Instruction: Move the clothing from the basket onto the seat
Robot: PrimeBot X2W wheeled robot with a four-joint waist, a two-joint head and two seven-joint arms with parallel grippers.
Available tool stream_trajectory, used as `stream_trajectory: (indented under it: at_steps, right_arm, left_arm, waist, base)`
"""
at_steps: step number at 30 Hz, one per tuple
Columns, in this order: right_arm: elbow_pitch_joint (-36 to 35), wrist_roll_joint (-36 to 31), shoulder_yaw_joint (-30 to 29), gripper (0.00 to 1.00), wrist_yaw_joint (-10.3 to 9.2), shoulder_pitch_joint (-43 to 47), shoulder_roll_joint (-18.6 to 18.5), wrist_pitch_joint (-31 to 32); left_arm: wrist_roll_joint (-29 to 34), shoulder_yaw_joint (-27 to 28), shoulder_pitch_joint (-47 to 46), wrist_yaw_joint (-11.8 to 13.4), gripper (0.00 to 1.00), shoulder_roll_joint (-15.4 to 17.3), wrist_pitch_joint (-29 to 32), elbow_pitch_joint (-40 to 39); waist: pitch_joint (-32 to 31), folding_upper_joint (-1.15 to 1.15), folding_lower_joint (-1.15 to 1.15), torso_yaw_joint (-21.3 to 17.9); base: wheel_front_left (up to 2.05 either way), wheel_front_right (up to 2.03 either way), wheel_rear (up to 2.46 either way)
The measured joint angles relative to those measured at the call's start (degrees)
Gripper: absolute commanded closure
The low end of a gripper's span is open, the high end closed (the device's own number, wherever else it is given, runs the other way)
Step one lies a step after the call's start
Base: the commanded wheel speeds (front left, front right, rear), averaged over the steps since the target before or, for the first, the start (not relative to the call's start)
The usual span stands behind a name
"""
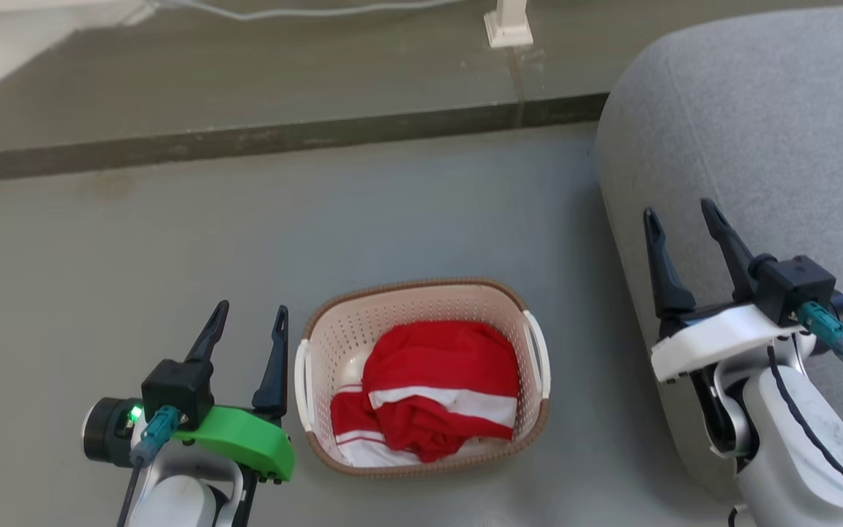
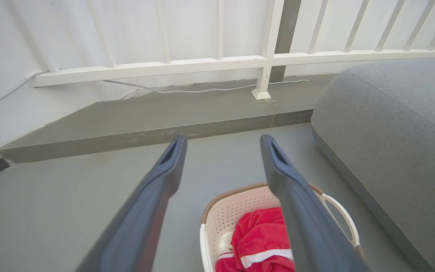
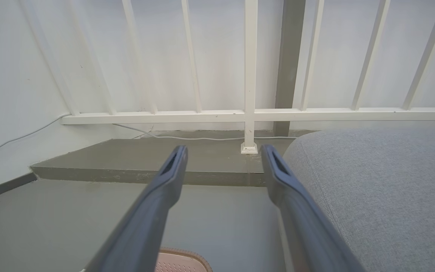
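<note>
Grey floor (image 1: 173, 241) — cream perforated basket (image 1: 421, 284) just right of left gripper (image 1: 252, 311), fingers parted, empty; right gripper (image 1: 681, 208) same, beside grey fabric seat (image 1: 758, 110). Pinch red white-striped clothing (image 1: 440, 380) deep — top fold.

Head camera looks steeply down at the floor (image 1: 173, 241): basket (image 1: 421, 282) near centre, seat (image 1: 758, 132) at right. Both wrist cameras sit low, facing forward toward a white railing (image 2: 202, 62). All three views share the seat's edge, the basket and the raised step (image 1: 246, 137).
</note>
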Motion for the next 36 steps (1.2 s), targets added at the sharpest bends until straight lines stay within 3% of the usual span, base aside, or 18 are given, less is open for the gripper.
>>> stream_trajectory:
  at_steps: [20,36]
  right_arm:
    - [-6.12,-0.74,0.34,0.0,0.18,-7.38,2.07,-0.08]
    - [-10.47,-0.74,1.55,0.0,0.46,-12.92,4.76,-0.09]
  left_arm:
    - [1.59,-3.72,-9.14,-2.36,0.0,-1.24,3.23,4.32]
    - [3.61,-8.59,-20.19,-7.9,0.0,-2.36,10.96,15.24]
  waist:
    - [14.62,0.0,0.0,-3.92]
    - [27.48,0.0,0.0,-8.73]
  base:
    - [0.0,0.0,0.0]
    - [0.0,0.0,0.0]
